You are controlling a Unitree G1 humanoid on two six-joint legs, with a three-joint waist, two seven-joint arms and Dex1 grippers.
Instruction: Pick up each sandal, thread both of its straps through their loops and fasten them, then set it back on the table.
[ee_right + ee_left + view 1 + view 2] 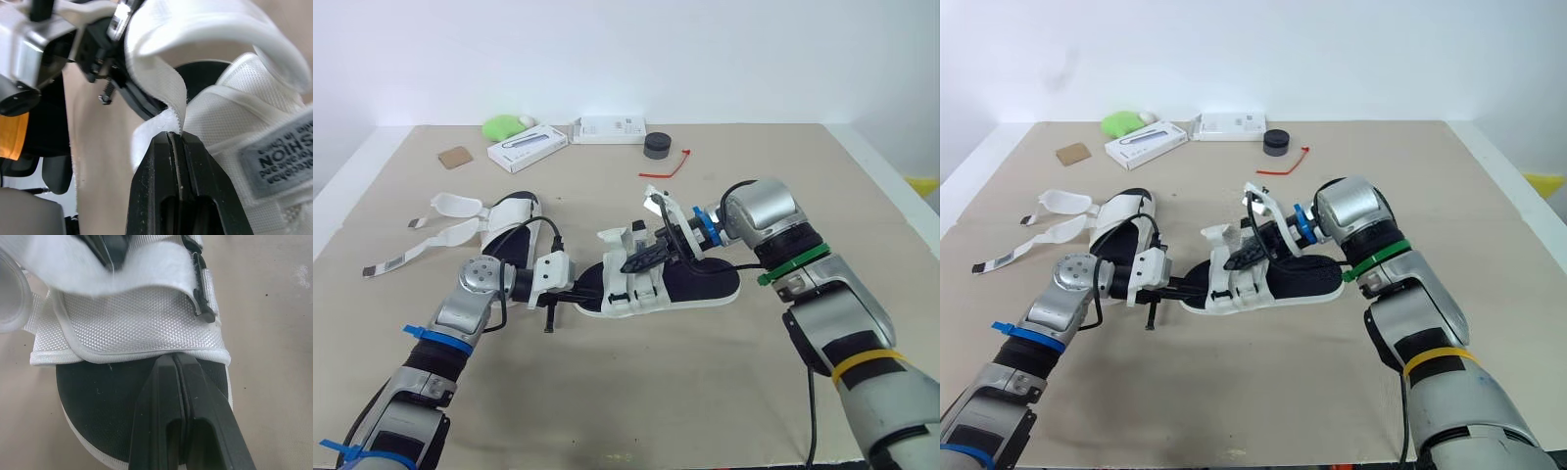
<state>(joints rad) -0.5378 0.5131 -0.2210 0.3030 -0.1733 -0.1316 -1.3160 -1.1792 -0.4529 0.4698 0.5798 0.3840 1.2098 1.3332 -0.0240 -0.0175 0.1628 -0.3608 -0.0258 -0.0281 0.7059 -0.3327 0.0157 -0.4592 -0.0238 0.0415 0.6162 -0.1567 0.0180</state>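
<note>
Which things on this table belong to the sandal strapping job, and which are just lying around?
Job: middle sandal, its strap pinched in the right gripper, the left gripper holding it, second sandal with loose straps.
Lying about: green object, white box, flat white pack, black puck, red tie, brown card.

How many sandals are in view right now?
2. One sandal is mid-table, held between left gripper and right gripper; the other sandal sits beyond the left arm, straps undone.
</note>
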